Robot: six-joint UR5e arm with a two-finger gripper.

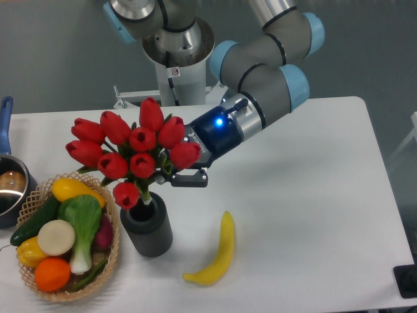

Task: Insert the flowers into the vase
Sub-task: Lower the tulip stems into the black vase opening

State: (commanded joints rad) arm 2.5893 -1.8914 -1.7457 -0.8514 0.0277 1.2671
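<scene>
Grey tubular arm [260,78] with pale blue joint caps; black wrist with glowing blue light; black tool [186,175].

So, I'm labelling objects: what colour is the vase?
Dark grey vase, finely ribbed, seen from the fixed camera.

Stems and end effector [171,171] fingertips hidden behind flowers [130,147]; pot [10,186] cut off at left edge.

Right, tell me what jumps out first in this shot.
The bunch of red tulips dominates left of centre, held by the gripper with its stems reaching into the dark grey ribbed vase. A woven basket of vegetables sits at lower left, and a yellow banana lies right of the vase.
</scene>
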